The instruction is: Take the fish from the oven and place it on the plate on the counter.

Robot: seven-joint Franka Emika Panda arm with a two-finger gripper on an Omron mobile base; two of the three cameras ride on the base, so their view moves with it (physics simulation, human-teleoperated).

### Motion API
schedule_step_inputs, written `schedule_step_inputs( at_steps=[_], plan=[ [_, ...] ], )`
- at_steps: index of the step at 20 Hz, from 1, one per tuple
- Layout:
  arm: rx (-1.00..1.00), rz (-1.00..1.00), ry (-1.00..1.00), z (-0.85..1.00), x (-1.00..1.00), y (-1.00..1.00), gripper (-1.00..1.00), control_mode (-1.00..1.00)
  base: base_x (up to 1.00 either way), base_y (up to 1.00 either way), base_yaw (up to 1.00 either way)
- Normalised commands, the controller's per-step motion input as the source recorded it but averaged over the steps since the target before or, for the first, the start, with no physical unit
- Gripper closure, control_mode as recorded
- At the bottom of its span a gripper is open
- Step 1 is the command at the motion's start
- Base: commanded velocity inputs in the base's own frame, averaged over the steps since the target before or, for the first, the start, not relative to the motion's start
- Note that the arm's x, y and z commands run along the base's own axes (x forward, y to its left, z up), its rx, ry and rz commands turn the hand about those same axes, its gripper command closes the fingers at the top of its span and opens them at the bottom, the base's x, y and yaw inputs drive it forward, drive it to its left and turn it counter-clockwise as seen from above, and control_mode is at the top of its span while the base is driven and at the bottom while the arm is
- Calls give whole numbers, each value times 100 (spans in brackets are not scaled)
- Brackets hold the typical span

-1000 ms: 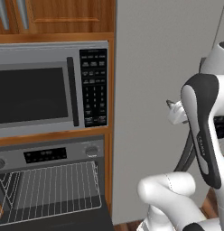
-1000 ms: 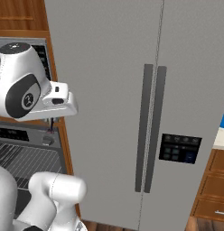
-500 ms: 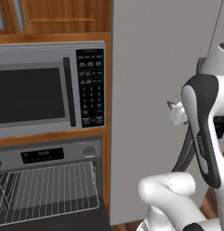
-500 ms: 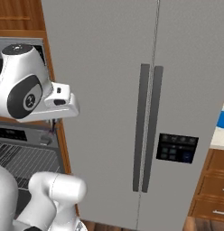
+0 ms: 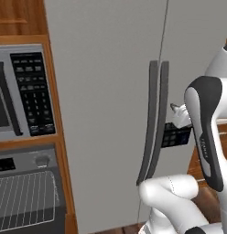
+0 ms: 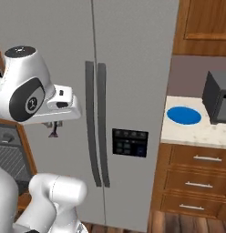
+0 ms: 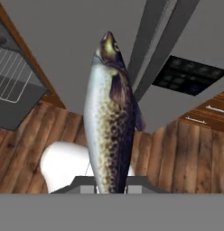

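Fish [image 7: 109, 117] clenched tail-end in the pincer [image 7: 110, 187], head pointing away, carried in front of the refrigerator [image 6: 128, 68]. Looks light, stiff, probably slick; thin tail grip risks swinging. Blue plate [image 6: 183, 115] waiting on the counter [image 6: 197, 132].

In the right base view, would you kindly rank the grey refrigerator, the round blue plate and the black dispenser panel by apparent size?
1. Grey refrigerator, by far the largest.
2. Black dispenser panel.
3. Round blue plate.
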Motion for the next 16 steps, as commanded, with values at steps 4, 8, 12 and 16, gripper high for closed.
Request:
schedule_step_inputs(
  at_steps=[4,8,12,16],
  plan=[
    [0,0,0,0,0,0,100,100,-16,-96,-7],
    [0,0,0,0,0,0,100,100,-3,-100,0],
    [0,0,0,0,0,0,100,100,2,-100,0],
    [0,0,0,0,0,0,100,100,50,-88,9]
  ],
)
